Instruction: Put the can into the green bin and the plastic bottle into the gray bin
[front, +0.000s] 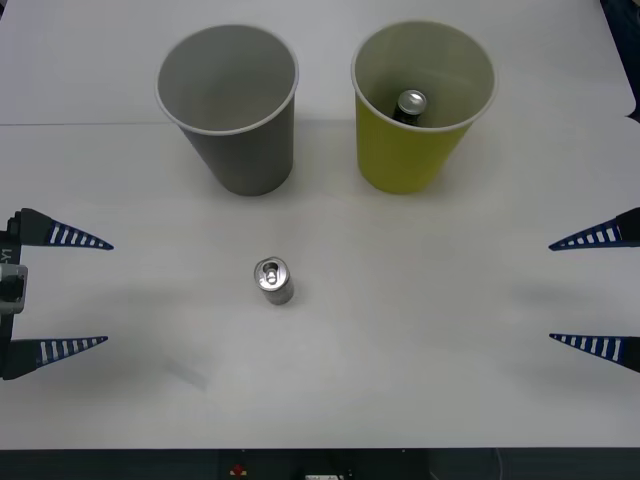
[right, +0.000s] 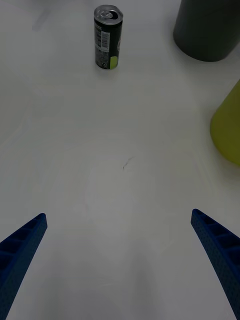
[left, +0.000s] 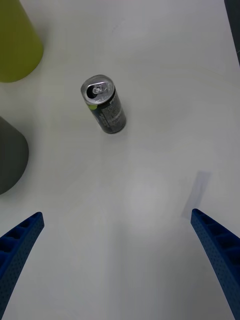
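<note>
Can (front: 272, 281) stands upright on table (front: 420, 330), tab up; both grippers' fingers spread.

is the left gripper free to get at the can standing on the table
Probably yes. The left gripper is open at the table's left edge, and only bare table lies between it and the upright can; both bins stand farther back.
</note>
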